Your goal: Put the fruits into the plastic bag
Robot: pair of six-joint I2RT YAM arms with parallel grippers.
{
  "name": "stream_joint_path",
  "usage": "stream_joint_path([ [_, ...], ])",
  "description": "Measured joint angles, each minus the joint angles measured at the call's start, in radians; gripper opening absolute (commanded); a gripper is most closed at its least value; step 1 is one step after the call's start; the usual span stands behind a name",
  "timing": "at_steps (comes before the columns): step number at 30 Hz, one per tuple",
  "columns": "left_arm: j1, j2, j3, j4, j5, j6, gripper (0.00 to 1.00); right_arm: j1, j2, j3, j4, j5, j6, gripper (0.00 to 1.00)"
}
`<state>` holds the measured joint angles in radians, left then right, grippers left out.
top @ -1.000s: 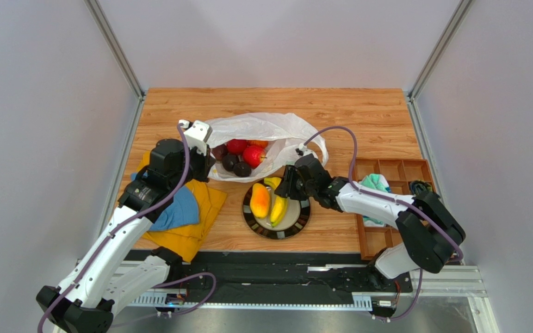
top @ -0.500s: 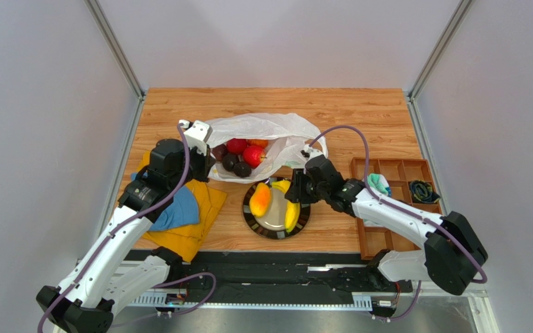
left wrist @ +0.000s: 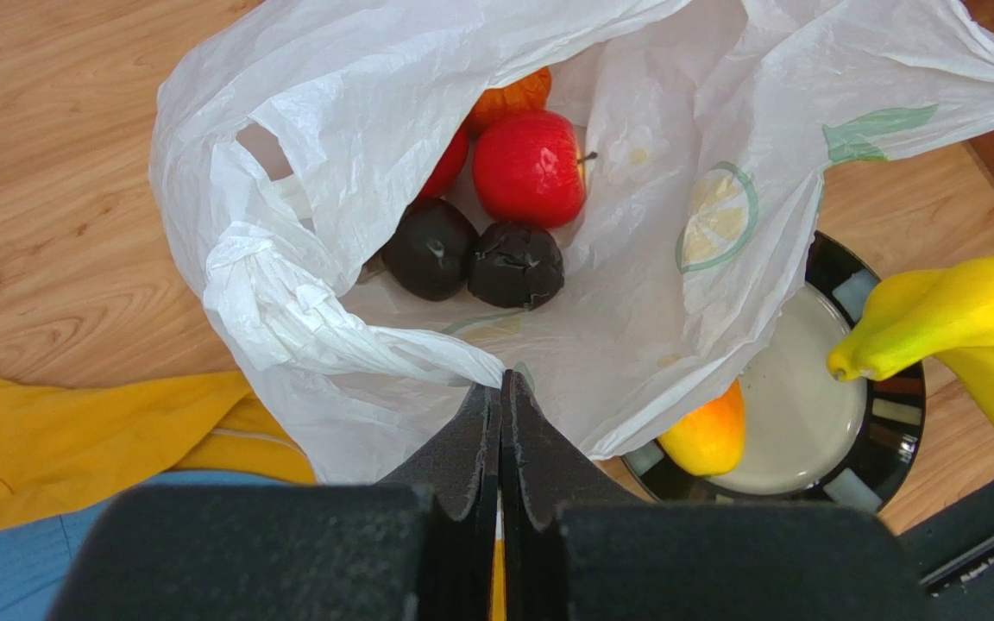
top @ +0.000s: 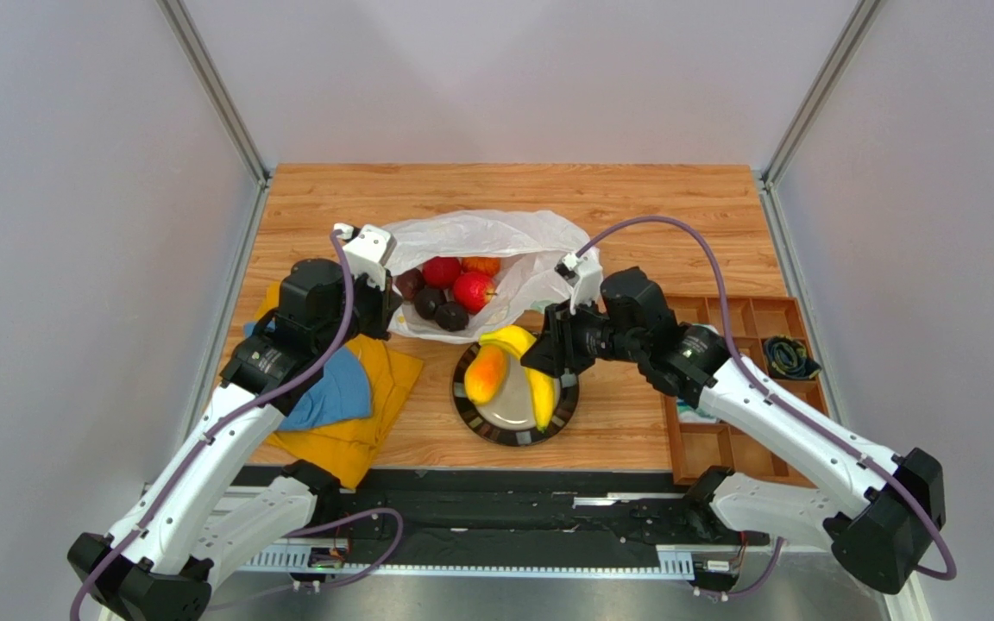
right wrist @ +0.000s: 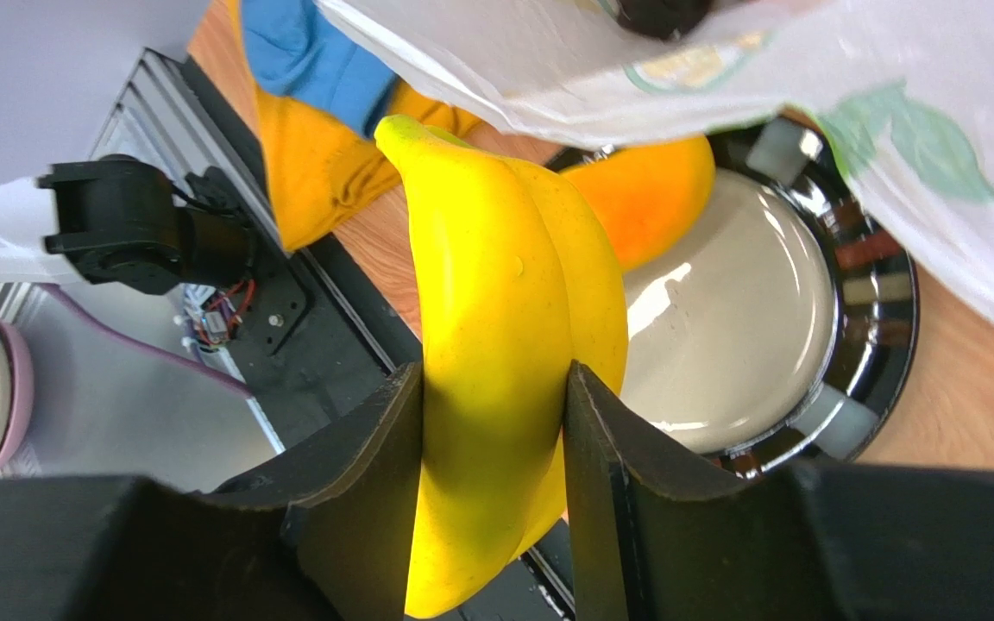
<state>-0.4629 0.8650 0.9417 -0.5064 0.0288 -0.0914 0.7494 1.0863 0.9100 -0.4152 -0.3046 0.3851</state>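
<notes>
Now the right gripper [right wrist: 489,427] has lifted the banana [top: 531,369] off the plate [top: 515,437], squeezing it tight. The left gripper [left wrist: 500,404] still pinches the bag [top: 502,239] by its edge, holding it open. I think the banana goes in next; the mango [top: 485,373] waits on the plate.

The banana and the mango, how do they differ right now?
The banana is clamped in the right gripper; the mango lies free on the black plate. The banana is long, curved and plain yellow; the mango is a short oval, orange shading to yellow. Shared: both are smooth-skinned fruits, and neither is inside the plastic bag.
</notes>
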Motion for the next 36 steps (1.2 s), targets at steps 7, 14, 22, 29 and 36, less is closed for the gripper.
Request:
stream_joint_path([
  [7,0.0,0.0,0.0,0.0,0.0,0.0,0.0,0.0,0.063,0.141,0.012,-0.034,-0.025,0.19],
  [14,0.0,0.0,0.0,0.0,0.0,0.0,0.0,-0.007,0.292,0.352,0.009,-0.068,-0.019,0.18],
  [22,0.0,0.0,0.0,0.0,0.0,0.0,0.0,-0.052,0.582,0.562,-0.055,-0.134,-0.015,0.18],
  [29,0.0,0.0,0.0,0.0,0.0,0.0,0.0,-0.101,0.787,0.803,-0.088,-0.158,0.017,0.17],
  [36,0.0,0.0,0.0,0.0,0.0,0.0,0.0,-0.143,0.855,0.844,-0.018,-0.127,0.091,0.17],
])
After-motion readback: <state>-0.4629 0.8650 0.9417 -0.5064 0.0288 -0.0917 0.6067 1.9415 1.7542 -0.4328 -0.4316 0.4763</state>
